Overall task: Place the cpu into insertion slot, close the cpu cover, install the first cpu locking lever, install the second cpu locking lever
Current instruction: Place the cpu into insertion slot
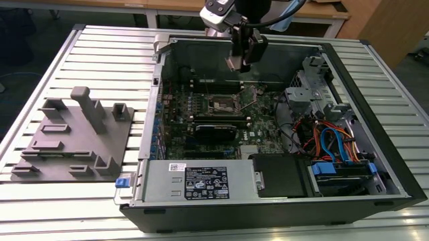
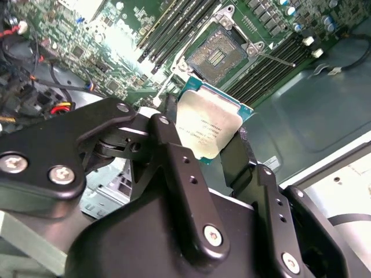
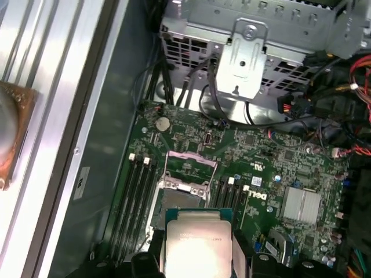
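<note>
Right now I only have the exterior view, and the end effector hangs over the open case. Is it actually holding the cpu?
Observer: Yes. In both wrist views the end effector is shut on the cpu, gripping it by two opposite edges with the silver top showing.
Operator: Is the insertion slot free?
Observer: In the second wrist view the insertion slot is empty, with its contact field bare. The cpu is held apart from it.
Operator: And the cpu cover?
Observer: In the first wrist view the cpu cover stands flipped up at the slot's edge, not lying over it.
</note>
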### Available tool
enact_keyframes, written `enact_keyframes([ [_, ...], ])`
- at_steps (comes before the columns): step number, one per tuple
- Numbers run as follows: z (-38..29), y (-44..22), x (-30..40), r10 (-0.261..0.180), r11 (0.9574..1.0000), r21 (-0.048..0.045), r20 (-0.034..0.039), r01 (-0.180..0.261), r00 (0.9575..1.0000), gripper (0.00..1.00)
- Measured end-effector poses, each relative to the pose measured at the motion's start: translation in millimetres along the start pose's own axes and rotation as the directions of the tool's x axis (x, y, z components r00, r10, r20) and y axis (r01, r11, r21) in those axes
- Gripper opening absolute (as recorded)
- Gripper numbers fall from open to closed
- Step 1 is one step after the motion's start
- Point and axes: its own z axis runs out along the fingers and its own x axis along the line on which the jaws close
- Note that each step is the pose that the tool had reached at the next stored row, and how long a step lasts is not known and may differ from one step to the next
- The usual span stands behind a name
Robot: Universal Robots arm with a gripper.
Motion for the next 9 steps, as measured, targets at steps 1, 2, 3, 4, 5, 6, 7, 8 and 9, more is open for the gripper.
enact_keyframes([
  [1,0.7,0.0,0.0,0.017,0.9999,-0.0003,0.0011,-0.017,0.9999,0.54],
  [2,1.3,-0.1,0.0,0.031,0.9995,-0.0003,0.002,-0.031,0.9995,0.54],
  [3,1.9,-0.2,0.0,0.039,0.9992,0.0004,0.0025,-0.039,0.9992,0.54],
  [4,2.4,-0.2,0.0,0.04,0.9992,0.0011,0.0025,-0.04,0.9992,0.54],
  [5,3.2,-0.3,-0.1,0.04,0.9992,0.0017,0.0023,-0.04,0.9992,0.54],
  [6,4.3,-0.4,-0.1,0.04,0.9992,0.0023,0.0023,-0.04,0.9992,0.54],
  [7,5.9,-0.5,0.0,0.04,0.9992,0.0026,0.0023,-0.04,0.9992,0.54],
  [8,7.4,-0.5,0.1,0.04,0.9992,0.0028,0.0021,-0.04,0.9992,0.54],
  [9,8.9,-0.5,0.3,0.04,0.9992,0.0032,0.0021,-0.04,0.9992,0.54],
])
